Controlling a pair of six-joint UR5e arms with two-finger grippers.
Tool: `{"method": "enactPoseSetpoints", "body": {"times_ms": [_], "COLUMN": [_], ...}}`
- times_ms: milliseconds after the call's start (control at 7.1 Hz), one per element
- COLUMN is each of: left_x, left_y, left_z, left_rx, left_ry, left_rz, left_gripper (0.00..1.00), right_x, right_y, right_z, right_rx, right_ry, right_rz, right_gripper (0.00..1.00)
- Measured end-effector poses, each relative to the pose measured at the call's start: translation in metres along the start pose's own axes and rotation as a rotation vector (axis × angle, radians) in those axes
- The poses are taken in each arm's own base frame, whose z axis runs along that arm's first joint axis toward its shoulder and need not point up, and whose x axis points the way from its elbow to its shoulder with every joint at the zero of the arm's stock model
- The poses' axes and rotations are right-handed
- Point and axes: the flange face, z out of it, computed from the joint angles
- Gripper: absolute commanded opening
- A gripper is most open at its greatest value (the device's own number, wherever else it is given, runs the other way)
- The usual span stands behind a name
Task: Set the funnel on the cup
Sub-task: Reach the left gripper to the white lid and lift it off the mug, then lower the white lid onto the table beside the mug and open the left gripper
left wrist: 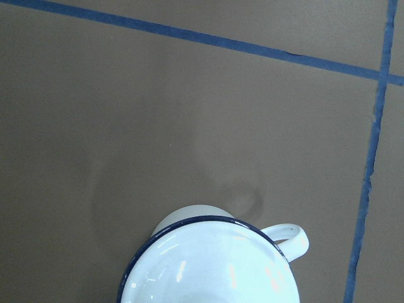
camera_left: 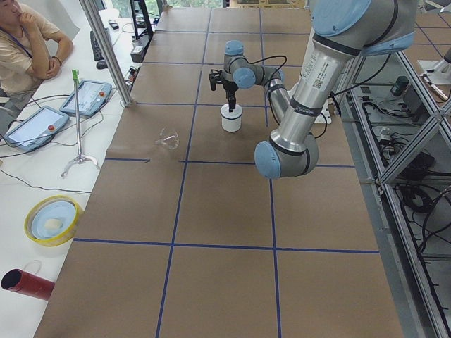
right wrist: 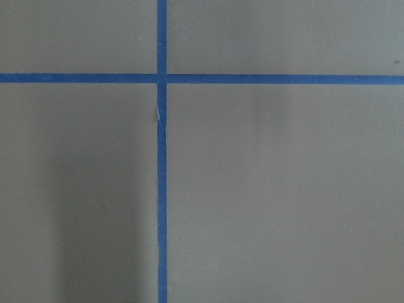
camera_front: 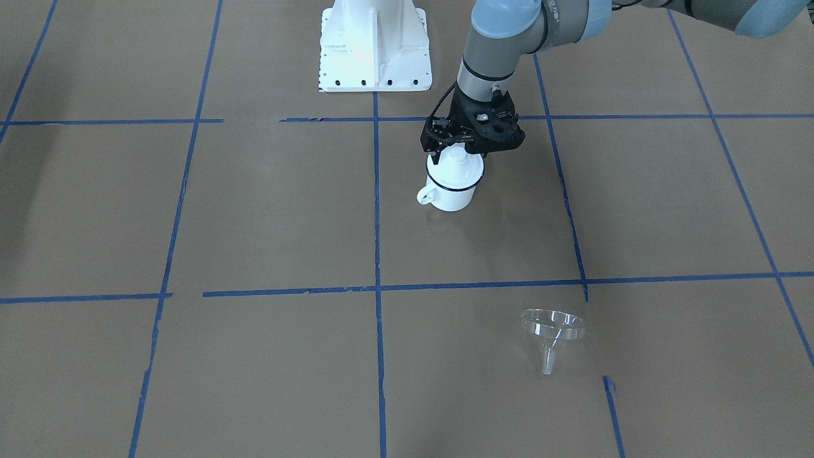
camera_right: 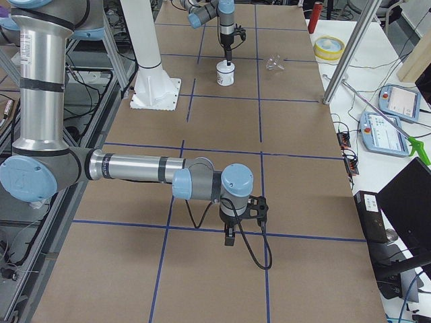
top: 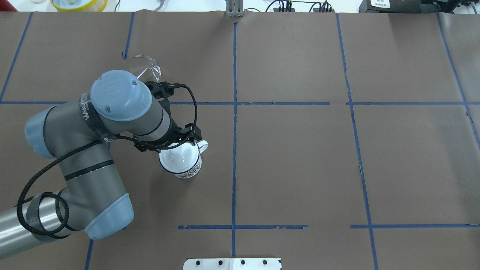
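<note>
The white enamel cup (camera_front: 453,191) with a dark blue rim stands upright, and a white knobbed lid (camera_front: 459,164) sits in its mouth. The cup also shows in the overhead view (top: 184,165) and the left wrist view (left wrist: 214,265). My left gripper (camera_front: 455,152) hangs directly over the cup, down at the lid's knob. Its fingers are mostly hidden, but they are open. The clear funnel (camera_front: 552,327) lies apart on the table and also shows in the overhead view (top: 144,69). My right gripper (camera_right: 229,237) hovers over bare table far from both; I cannot tell its state.
The robot's white base (camera_front: 374,48) stands near the cup. A yellow-rimmed bowl (camera_left: 51,220) and a red cylinder (camera_left: 25,283) lie beyond the table's far edge. An operator (camera_left: 25,42) sits there beside teach pendants.
</note>
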Motion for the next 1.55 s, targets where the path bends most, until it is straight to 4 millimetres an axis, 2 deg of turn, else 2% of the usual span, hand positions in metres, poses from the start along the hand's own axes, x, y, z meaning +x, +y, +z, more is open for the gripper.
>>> {"method": "enactPoseSetpoints", "body": {"times_ms": [705,846,987,1128,1268,1409,1550], "left_x": [0.001,0.001,-0.002,-0.013,-0.035,-0.067,-0.101], "left_y": [0.006,0.009,0.008,0.001,-0.008,-0.015,-0.016], "left_z": [-0.011,-0.025,-0.056,-0.097,-0.133,-0.149,-0.146], "left_rx": [-0.011,-0.008,0.007,0.036,0.067,0.080,0.072], "left_ry": [-0.036,-0.027,-0.016,0.000,0.009,-0.005,-0.036], "left_rz": [-0.003,0.003,0.018,0.055,0.120,0.195,0.255], "left_gripper": [0.00,0.00,0.00,0.00,0.00,0.00,0.00], "right_x": [0.000,0.000,0.000,0.000,0.000,0.000,0.000], "right_y": [0.000,0.000,0.000,0.000,0.000,0.000,0.000], "right_z": [0.000,0.000,0.000,0.000,0.000,0.000,0.000], "right_rx": [0.000,0.000,0.000,0.000,0.000,0.000,-0.001], "right_ry": [0.000,0.000,0.000,0.000,0.000,0.000,0.000], "right_rz": [0.000,0.000,0.000,0.000,0.000,0.000,0.001], "right_gripper": [1.00,1.00,1.00,1.00,1.00,1.00,1.00]}}
